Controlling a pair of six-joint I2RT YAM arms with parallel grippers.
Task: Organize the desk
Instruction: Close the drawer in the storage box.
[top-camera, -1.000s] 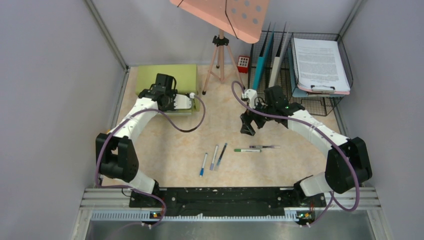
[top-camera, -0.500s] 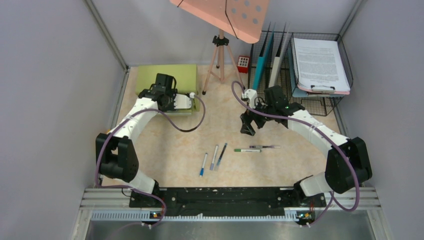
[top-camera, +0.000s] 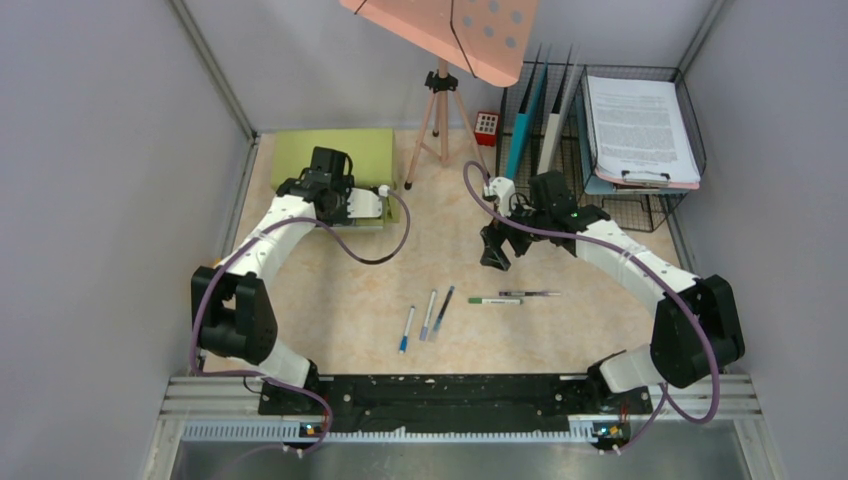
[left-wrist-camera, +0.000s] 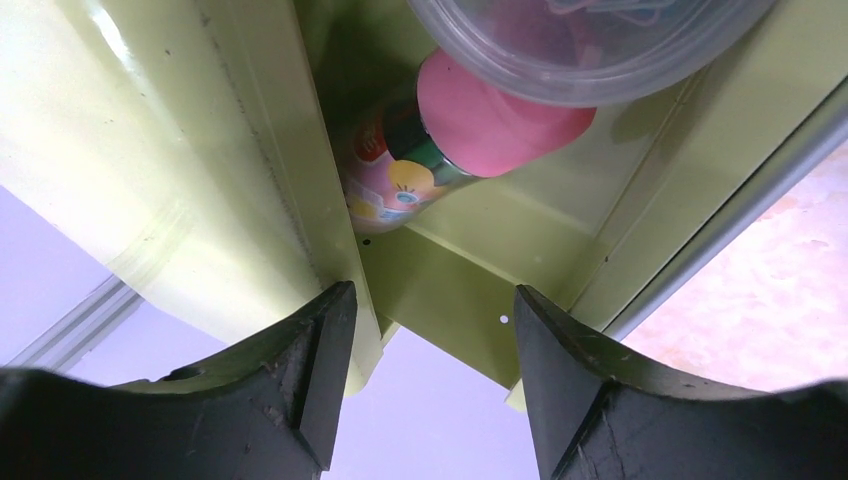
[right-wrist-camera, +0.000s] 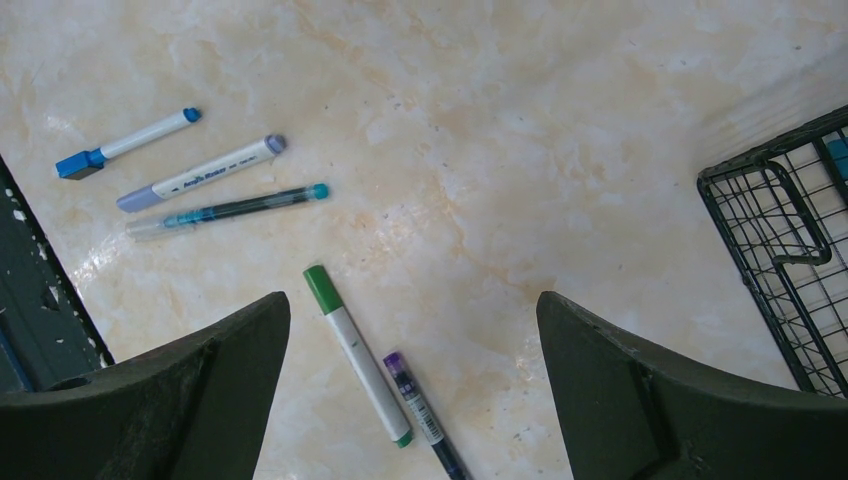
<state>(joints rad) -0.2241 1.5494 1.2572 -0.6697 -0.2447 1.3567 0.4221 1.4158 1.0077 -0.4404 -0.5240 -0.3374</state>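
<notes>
The desk (top-camera: 330, 290) is a pale marbled tabletop. Several pens lie on it: a blue marker (top-camera: 407, 329), a lilac marker (top-camera: 429, 314), a teal pen (top-camera: 442, 312), a green marker (top-camera: 494, 300) and a purple pen (top-camera: 528, 294). My right gripper (top-camera: 494, 255) hangs open above them; its wrist view has the green marker (right-wrist-camera: 358, 365) and purple pen (right-wrist-camera: 415, 400) between the wide-apart fingers (right-wrist-camera: 413, 298). My left gripper (top-camera: 378, 205) is at the pulled-out drawer (left-wrist-camera: 480, 270) of the green cabinet (top-camera: 300, 150), open (left-wrist-camera: 432, 292), straddling the drawer's edge without gripping it.
The drawer holds a pink-capped tube (left-wrist-camera: 480, 120) and a clear tub (left-wrist-camera: 590, 50). At the back stand a tripod (top-camera: 440, 110) with a pink board, a small red device (top-camera: 486, 127), a wire rack of folders (top-camera: 540, 110) and a wire paper tray (top-camera: 640, 125).
The left gripper's jaws have spread a little wider at the drawer. Neither arm nor any pen has visibly moved.
</notes>
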